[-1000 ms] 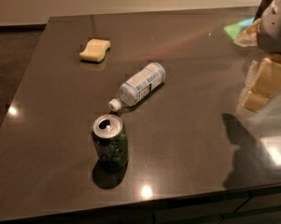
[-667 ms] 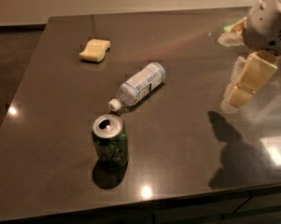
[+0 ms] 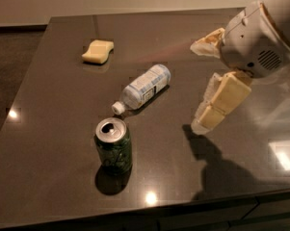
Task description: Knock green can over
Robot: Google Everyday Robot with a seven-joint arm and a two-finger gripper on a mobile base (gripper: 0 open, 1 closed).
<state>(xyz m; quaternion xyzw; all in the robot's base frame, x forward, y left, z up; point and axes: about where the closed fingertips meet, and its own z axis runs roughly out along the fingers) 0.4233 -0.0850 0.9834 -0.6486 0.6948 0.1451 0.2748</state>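
Note:
The green can stands upright near the front edge of the dark table, left of centre. Its silver top with the pull-tab opening faces up. My gripper hangs over the right part of the table, well to the right of the can and a little farther back. Its two pale fingers are spread apart and hold nothing. It touches neither the can nor anything else.
A clear plastic bottle with a white-blue label lies on its side just behind the can, cap towards the can. A yellow sponge lies at the back left. The table's front edge runs close below the can.
My gripper has moved left and forward from the right edge of the view over the table, closer to the bottle and can. The can, bottle and sponge have not moved.

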